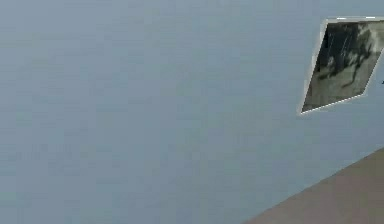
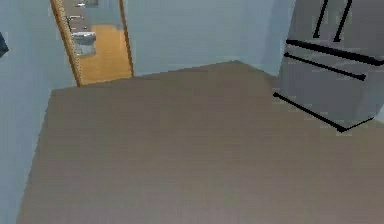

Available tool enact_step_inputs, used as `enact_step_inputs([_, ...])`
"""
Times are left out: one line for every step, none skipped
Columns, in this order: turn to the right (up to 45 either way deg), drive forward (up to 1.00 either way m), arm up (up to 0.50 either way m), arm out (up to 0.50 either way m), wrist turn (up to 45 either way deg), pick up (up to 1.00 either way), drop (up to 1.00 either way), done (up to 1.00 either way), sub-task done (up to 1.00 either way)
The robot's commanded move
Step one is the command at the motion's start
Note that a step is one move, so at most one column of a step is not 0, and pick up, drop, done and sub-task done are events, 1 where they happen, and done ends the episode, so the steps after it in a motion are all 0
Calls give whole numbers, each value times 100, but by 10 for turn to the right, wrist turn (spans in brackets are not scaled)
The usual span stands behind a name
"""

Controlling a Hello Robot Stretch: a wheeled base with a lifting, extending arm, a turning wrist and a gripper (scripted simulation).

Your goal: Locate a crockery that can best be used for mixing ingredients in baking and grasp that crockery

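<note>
End effector: can't tell, wall [image 1: 150,90] close ahead w/ framed pic [image 1: 343,64], fridge [image 2: 330,65], prob. doorway [image 2: 100,40]

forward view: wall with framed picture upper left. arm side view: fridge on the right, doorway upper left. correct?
No. The framed picture hangs at the forward view's upper right, not upper left. The rest holds: the arm side view has the fridge on the right and the doorway at upper left.

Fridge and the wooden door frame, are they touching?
Apart. The arm side view shows blue wall and bare floor between the fridge and the door frame.
</note>
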Motion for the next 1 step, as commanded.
enact_step_inputs([450,0,0,0,0,0,0,0,0])
